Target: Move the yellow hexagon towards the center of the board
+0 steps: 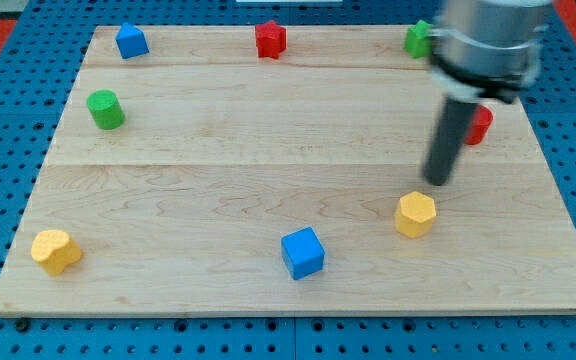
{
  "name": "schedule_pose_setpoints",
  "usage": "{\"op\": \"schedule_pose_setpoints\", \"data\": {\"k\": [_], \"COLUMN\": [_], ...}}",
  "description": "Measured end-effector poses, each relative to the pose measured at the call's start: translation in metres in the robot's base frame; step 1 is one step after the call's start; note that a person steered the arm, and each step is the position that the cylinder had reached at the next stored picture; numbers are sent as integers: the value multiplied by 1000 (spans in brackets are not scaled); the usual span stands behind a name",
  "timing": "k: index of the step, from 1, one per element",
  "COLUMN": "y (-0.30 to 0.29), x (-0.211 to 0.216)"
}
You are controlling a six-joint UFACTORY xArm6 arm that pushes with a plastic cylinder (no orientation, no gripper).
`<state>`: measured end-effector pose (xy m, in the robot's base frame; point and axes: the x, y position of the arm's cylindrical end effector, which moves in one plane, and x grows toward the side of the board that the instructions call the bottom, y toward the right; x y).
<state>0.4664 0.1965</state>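
The yellow hexagon [415, 214] lies on the wooden board [268, 150] at the view's lower right. My tip [437, 183] stands just above and slightly right of the hexagon, a small gap away from it. The dark rod rises from the tip to the grey arm body at the view's top right.
A blue cube [303, 252] lies at bottom centre and a yellow block [55, 250] at bottom left. A green cylinder [105, 109] is at left, a blue block [131, 41] at top left, a red block [270, 39] at top centre. A green block [418, 39] and a red block [480, 124] are partly hidden by the arm.
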Motion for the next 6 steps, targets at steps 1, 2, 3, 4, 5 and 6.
{"op": "schedule_pose_setpoints", "data": {"k": [1,2,3,4,5,6], "y": [5,-46,-69,-150,-171,-183], "x": [38,71,62,24,12,22]}}
